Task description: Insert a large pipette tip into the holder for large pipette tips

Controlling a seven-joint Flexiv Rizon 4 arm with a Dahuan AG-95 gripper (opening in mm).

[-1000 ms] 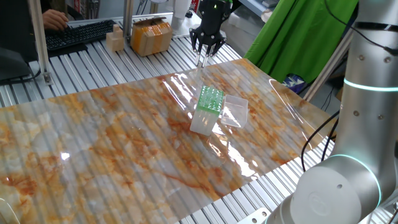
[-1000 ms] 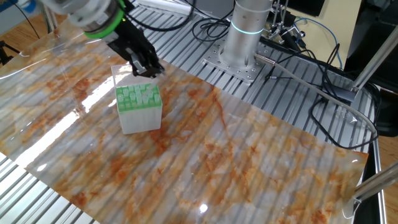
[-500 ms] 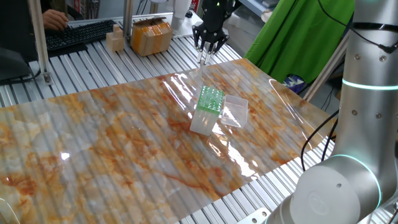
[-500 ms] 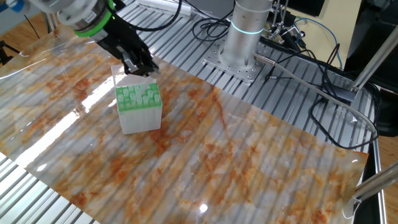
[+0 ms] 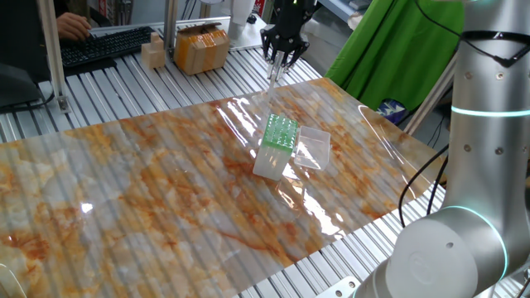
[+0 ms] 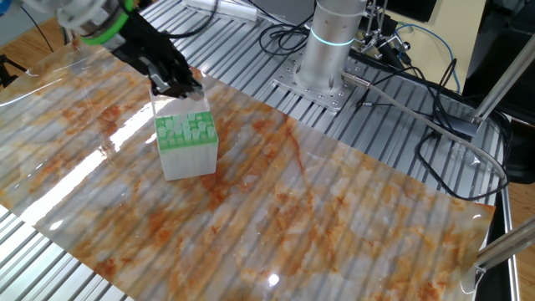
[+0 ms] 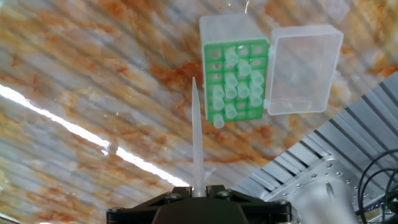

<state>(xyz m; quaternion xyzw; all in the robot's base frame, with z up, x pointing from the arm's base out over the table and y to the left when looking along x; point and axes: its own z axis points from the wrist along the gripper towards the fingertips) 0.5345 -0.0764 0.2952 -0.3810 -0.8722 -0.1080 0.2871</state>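
The gripper (image 7: 198, 191) is closed on the wide end of the large pipette tip (image 7: 196, 134), and the tip stands straight out from between the two fingers, with its sharp point leading. In the hand view the tip's long axis runs up the picture from the fingers, across the looking direction of the camera, and the tip's point reaches to beside the box.

The holder for large pipette tips (image 7: 236, 78) stands on the sheet with its green grid up and its clear lid (image 7: 303, 68) open flat to one side. In the hand view the point of the tip ends just beside the grid, on the side away from the lid, so the tip is not yet over any hole. Several holes already carry tips; some holes near the edge closest to the tip look free, but this is hard to tell.

In one fixed view the gripper (image 5: 281, 50) hangs high above the far edge of the bench, while the holder (image 5: 277, 146) sits lower and nearer to the middle. The other fixed view agrees: the gripper (image 6: 171, 81) is above the holder (image 6: 187, 144).

My judgement is that the coming move needs a sideways shift toward the grid first, then a straight descent along the tip's own axis.
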